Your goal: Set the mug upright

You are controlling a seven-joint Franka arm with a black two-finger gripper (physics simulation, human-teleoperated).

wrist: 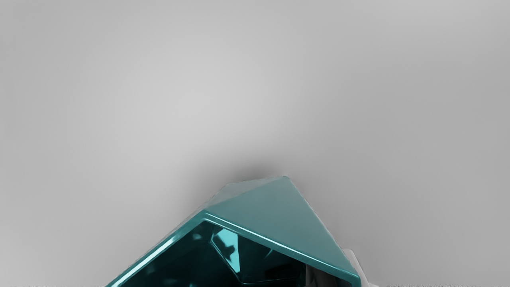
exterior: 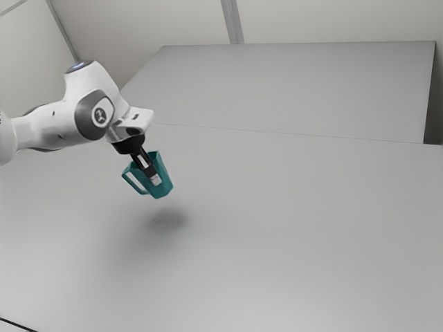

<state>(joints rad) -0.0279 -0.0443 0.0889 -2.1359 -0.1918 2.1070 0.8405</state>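
While claw (exterior: 153,177) holds mug (exterior: 165,184) aloft — long axis slants, mouth tilts up.

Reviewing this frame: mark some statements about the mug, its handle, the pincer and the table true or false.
1. The mug is held above the table. True; its shadow lies beneath it, apart.
2. The mug is upright. False: it is tilted.
3. The pincer grips the handle. False: it is shut on the mug's wall, one finger inside, one outside.
4. The handle is toward the exterior view's left. True.
5. The mug is red. False: it is teal.
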